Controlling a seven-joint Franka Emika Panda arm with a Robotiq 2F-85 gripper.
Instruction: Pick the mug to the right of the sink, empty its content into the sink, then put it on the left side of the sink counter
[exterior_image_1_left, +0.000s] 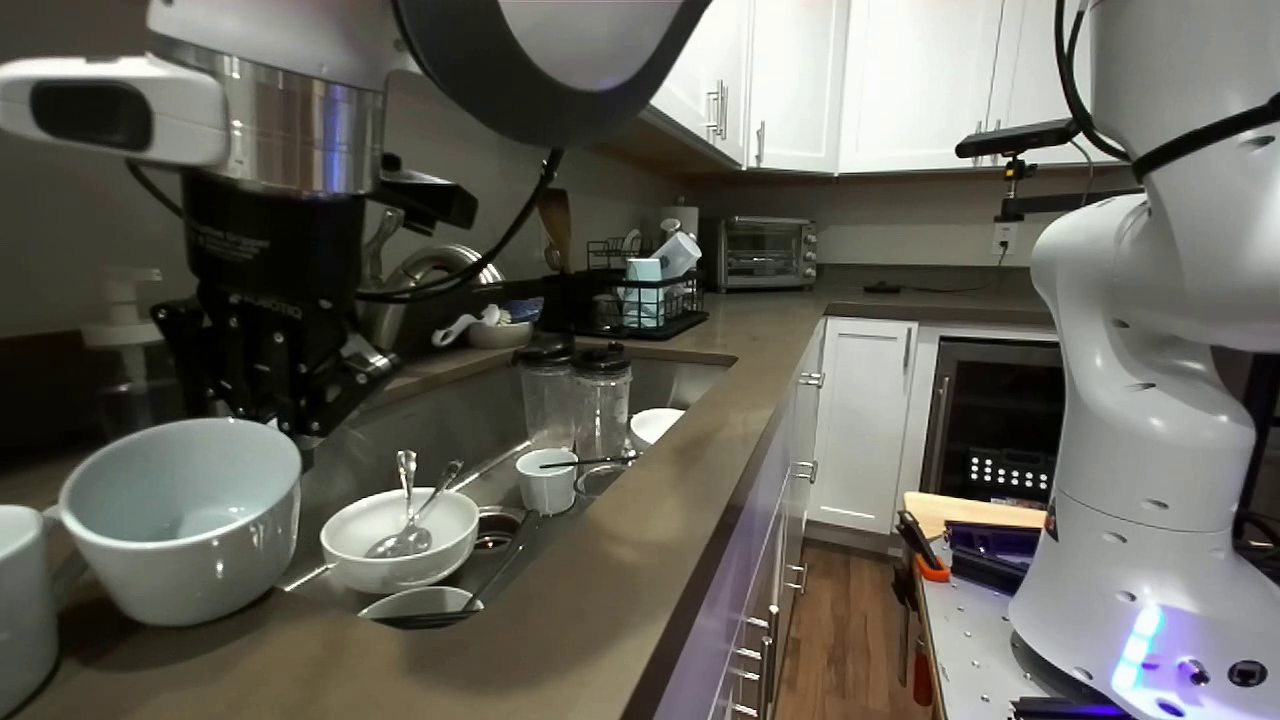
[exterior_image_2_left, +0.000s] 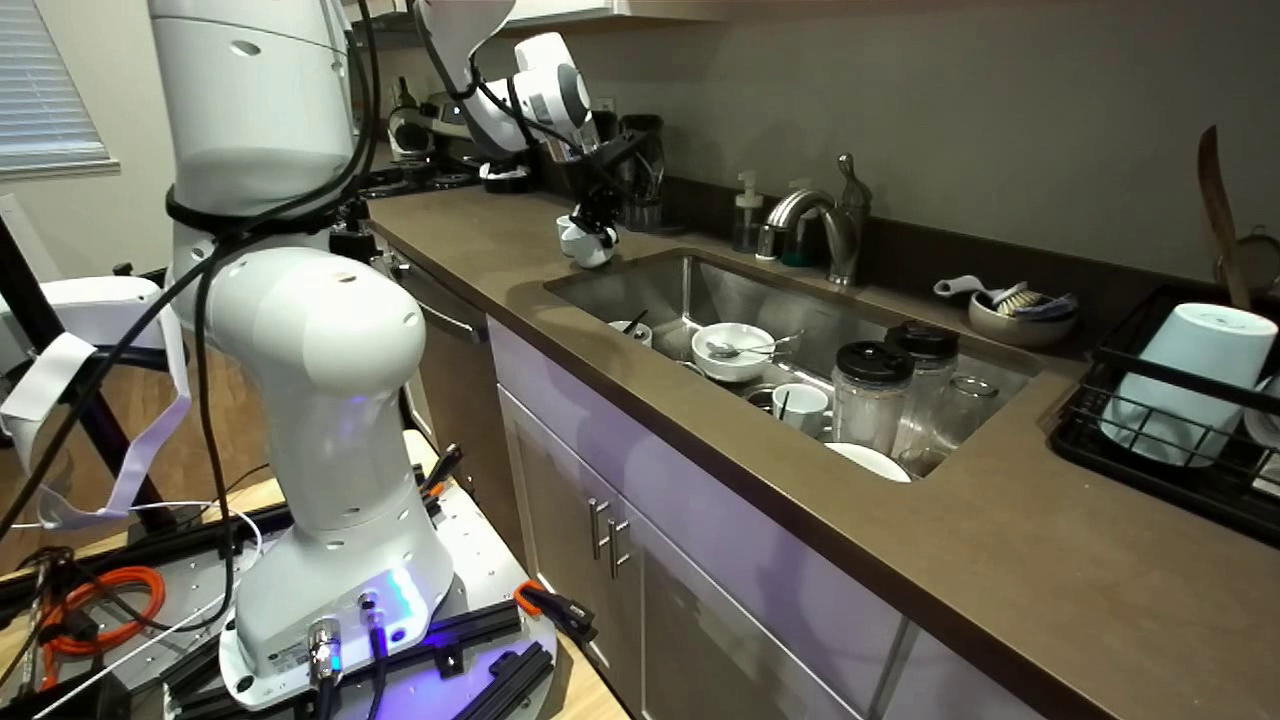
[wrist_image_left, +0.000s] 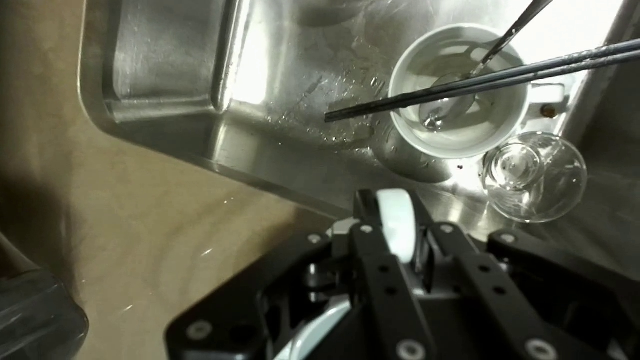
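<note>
Beside the sink (exterior_image_2_left: 750, 292), at the end away from the dish rack (exterior_image_2_left: 1085, 435), the Robotiq gripper (wrist_image_left: 393, 200) is pinching the white mug (exterior_image_1_left: 200, 565): its fingers (wrist_image_left: 372, 245) press together on what looks like the handle (wrist_image_left: 398, 220), seen in the wrist view. The mug has its mouth upward, over the brown stone countertop (exterior_image_2_left: 470, 230) and close by the sink's edge; from where I stand I cannot tell whether its base touches down. Just next to it is a second white mug (exterior_image_1_left: 22, 610), cut off by the border of an exterior view.

Inside the sink, near the gripper, a white cup (wrist_image_left: 465, 137) holds a metal spoon (wrist_image_left: 447, 107), two dark chopsticks (wrist_image_left: 425, 96) lie across its rim, and a clear glass (wrist_image_left: 537, 180) sits just beside it. Farther along come a white bowl (exterior_image_1_left: 390, 575) with two spoons (exterior_image_1_left: 400, 542) leaning in it, another white cup (exterior_image_1_left: 548, 490) and two clear jars (exterior_image_2_left: 865, 415) with black lids.

Behind the sink rises a curved metal faucet (exterior_image_2_left: 845, 245), with a pump bottle (exterior_image_2_left: 747, 225) to one side and a grey bowl (exterior_image_2_left: 1000, 322) holding a scrub brush (exterior_image_2_left: 958, 286) to the other. Inside the dish rack sits a pale blue cup (exterior_image_2_left: 1200, 370). Deeper in the room, a toaster oven (exterior_image_1_left: 765, 255) rests on the countertop below white wall cabinets (exterior_image_1_left: 920, 90).
</note>
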